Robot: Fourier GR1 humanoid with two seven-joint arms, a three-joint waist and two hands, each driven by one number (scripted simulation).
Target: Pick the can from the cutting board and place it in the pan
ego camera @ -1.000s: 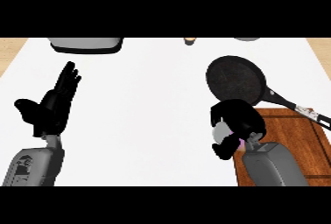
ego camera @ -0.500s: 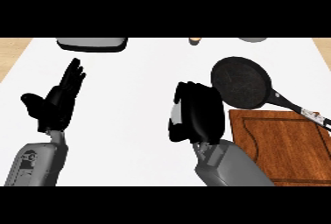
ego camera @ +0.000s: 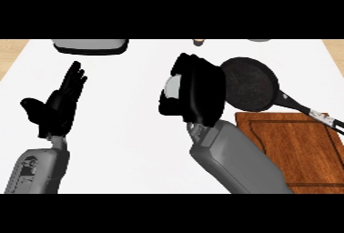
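As we look down from the head view: a white surface (ego camera: 134, 150) with both of our forearms coming in from the lower edge.
Right hand: our right hand (ego camera: 198, 91) is raised over the middle of the surface, just left of the pan, with its fingers curled around a pale object.
Can: we see only a light grey sliver (ego camera: 173, 86) at the left edge of that hand; we take it to be the can, mostly hidden by the fingers.
Pan: the dark round pan (ego camera: 252, 84) lies right of the hand, its handle running down to the right across the board's corner.
Cutting board: the brown wooden cutting board (ego camera: 295, 150) sits at the lower right.
Left hand: our left hand (ego camera: 57, 102) rests at the left, fingers straight and pointing up, holding nothing.
Far edge: a grey appliance (ego camera: 91, 44) shows at the top left.
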